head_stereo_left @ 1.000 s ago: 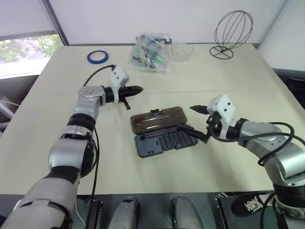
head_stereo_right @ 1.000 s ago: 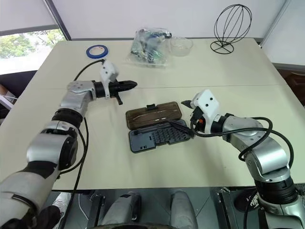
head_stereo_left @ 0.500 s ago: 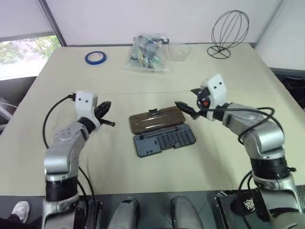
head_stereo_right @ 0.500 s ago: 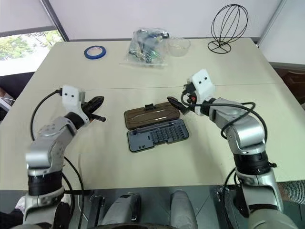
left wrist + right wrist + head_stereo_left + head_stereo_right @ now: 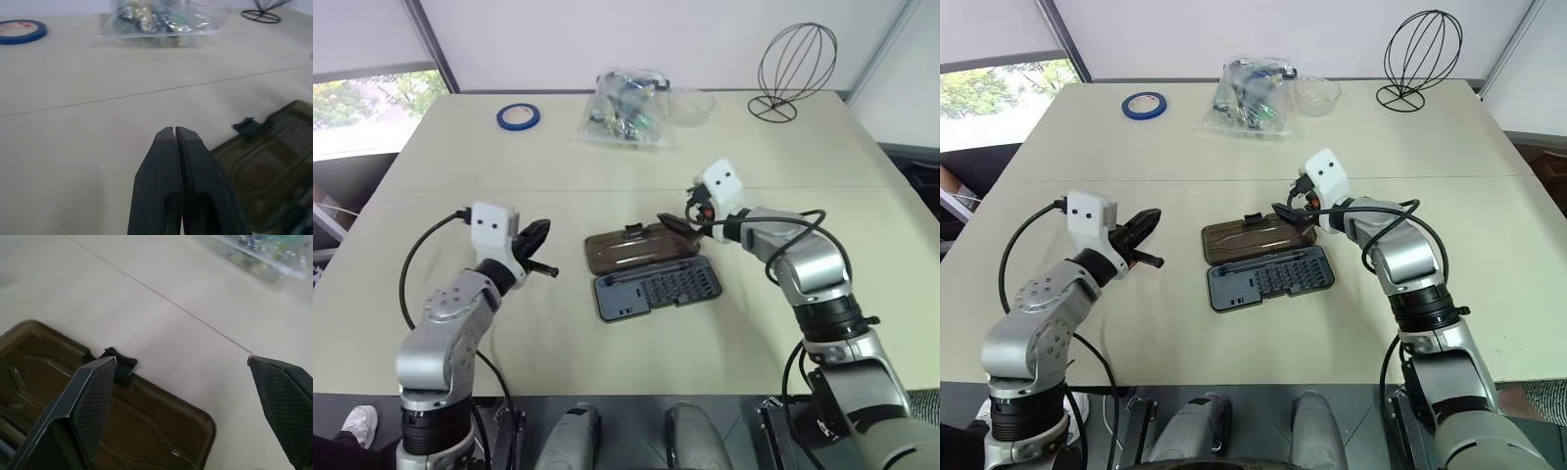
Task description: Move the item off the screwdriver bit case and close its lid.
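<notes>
The case (image 5: 651,266) is lying open mid-table, lid (image 5: 639,245) on the far side. The right gripper (image 5: 680,223), fingers spread, is hovering at the lid's right corner; it should hook underneath (left gripper (image 5: 536,235) is shut, empty).

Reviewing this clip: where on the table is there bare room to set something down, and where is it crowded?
Bare table lies to the right of the screwdriver bit case, below the wire stand. Another patch lies between the blue tape roll and the left gripper. Crowded: the far middle, with the parts bag, and the case, where the right gripper hovers.
</notes>
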`<state>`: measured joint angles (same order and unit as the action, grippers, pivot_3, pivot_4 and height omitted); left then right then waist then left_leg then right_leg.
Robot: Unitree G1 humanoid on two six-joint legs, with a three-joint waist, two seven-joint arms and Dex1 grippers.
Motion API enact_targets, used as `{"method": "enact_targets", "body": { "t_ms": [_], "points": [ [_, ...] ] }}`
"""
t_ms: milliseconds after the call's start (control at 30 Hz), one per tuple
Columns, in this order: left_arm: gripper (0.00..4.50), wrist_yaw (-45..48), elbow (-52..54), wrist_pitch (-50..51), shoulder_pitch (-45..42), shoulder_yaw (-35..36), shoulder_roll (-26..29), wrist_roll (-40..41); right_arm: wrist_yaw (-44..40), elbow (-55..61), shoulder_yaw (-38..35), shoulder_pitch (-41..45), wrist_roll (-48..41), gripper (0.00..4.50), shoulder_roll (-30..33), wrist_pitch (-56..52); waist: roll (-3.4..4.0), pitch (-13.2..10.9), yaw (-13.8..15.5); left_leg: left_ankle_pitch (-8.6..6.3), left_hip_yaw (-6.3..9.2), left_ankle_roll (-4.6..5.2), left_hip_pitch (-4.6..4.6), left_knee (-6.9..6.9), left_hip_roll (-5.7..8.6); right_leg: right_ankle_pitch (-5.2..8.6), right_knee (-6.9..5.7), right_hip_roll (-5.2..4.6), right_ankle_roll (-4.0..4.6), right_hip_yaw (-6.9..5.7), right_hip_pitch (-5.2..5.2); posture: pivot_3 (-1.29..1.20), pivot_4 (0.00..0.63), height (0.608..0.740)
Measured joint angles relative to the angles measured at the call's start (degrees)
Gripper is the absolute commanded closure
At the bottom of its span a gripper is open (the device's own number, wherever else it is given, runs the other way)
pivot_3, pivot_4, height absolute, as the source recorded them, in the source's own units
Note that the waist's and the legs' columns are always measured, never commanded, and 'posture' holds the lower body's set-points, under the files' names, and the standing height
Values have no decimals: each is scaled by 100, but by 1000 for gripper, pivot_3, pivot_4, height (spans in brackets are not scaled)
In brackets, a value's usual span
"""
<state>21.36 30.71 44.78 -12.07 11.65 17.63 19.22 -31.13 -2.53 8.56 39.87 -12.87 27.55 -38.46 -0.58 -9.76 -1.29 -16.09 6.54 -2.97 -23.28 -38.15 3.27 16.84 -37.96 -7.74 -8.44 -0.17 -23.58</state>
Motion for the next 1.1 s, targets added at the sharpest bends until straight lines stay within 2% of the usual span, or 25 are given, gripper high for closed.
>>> {"method": "enact_targets", "body": {
  "t_ms": [233,400,633,1100],
  "points": [
    [4450,132,32,-49,50,-192,196,143,-143,-179,10,82,162,0,-113,188,0,0,2,0,0,0,0,1,0,0,3,1,0,0,0,0,150,716],
    [4450,658,43,249,255,-492,516,591,-255,-441,130,112,372,0,-133,351,0,0,4,0,0,0,0,2,0,0,3,0,0,1,0,0,150,716],
    [4450,1041,-33,517,11,-904,726,979,-371,-999,219,332,599,0,-235,678,1,0,-6,0,-1,0,0,2,-1,0,4,1,0,0,0,0,150,716],
    [4450,1462,-730,-26,-76,-1925,1101,506,-720,-2475,349,981,1100,0,-342,1071,2,0,-89,1,1,-1,0,4,-1,0,5,1,0,1,1,0,150,716]
  ]
}}
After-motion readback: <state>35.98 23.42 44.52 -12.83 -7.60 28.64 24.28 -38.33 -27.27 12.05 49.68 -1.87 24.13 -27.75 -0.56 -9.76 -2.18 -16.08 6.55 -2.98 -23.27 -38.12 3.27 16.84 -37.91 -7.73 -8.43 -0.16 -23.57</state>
